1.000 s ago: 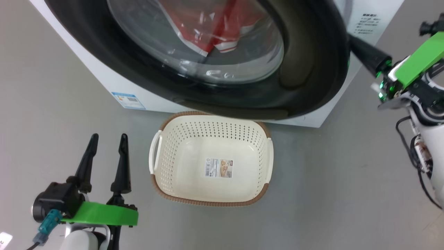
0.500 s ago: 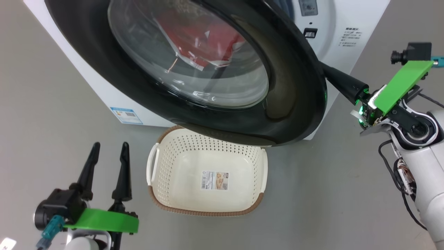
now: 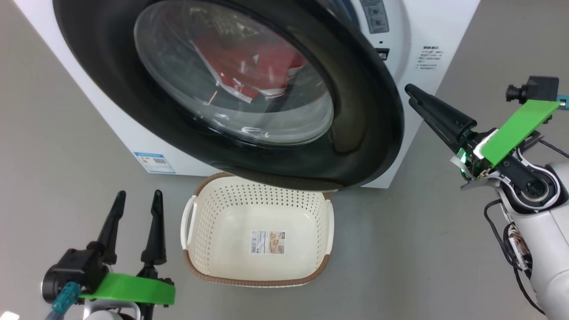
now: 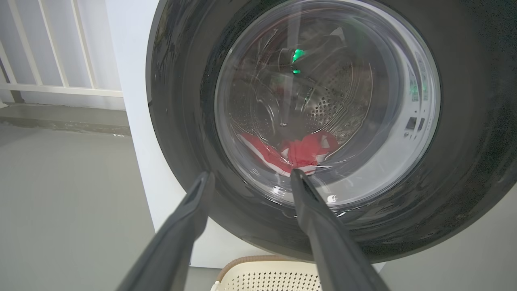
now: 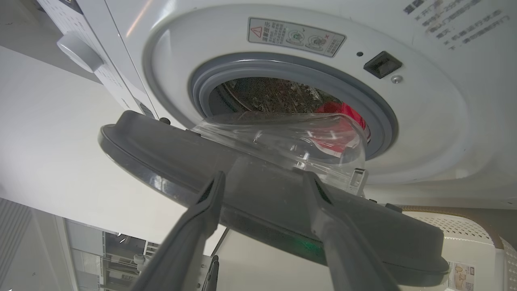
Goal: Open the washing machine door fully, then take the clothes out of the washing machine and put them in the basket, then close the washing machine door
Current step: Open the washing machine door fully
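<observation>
The right gripper (image 3: 411, 95), long dark fingers apart and empty, hangs just beside the rim of the large round glossy black door (image 3: 364, 133), part-open on the big white washing machine (image 3: 426, 26). Bright red fabric clothes (image 3: 249, 66) lie in the drum. The cream perforated plastic basket (image 3: 253, 281) sits below, likely to receive them, with the left gripper (image 3: 138, 195) open nearby.

A smooth grey floor (image 3: 53, 146) spreads across the head view. Seen from the left wrist, a white railing (image 4: 60, 89) of slim upright bars stands at the upper left, set on a darker grey kerb (image 4: 60, 117) with a thin glossy line along its foot. From the right wrist, a plain white wall (image 5: 44, 121) gives way low at left to grey-framed panes (image 5: 101, 250), their detail too dim to tell.
</observation>
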Controlling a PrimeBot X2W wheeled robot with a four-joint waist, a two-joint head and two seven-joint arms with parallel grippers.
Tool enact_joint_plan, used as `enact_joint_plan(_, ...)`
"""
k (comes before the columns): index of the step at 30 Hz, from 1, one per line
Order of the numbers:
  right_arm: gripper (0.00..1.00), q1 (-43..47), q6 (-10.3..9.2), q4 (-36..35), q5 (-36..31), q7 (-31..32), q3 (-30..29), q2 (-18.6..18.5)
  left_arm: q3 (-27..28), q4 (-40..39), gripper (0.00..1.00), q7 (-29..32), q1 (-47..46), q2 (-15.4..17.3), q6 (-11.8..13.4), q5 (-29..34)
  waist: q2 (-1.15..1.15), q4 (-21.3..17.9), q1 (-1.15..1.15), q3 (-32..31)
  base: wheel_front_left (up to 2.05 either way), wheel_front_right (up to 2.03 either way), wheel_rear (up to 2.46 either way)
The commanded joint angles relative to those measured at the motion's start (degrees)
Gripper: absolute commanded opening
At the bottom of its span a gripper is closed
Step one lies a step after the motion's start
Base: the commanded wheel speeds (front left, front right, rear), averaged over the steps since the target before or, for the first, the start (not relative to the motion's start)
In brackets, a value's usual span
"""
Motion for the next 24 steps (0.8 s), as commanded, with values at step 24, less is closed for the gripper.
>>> enact_joint_plan(24,1.00,14.36,0.09,-18.47,-8.36,-10.99,-0.04,-2.69,3.09,-1.71,1.00,-0.54,2.48,1.13,-0.17,0.27,0.00,-3.04,0.00,-3.96,0.00,0.00,0.00)
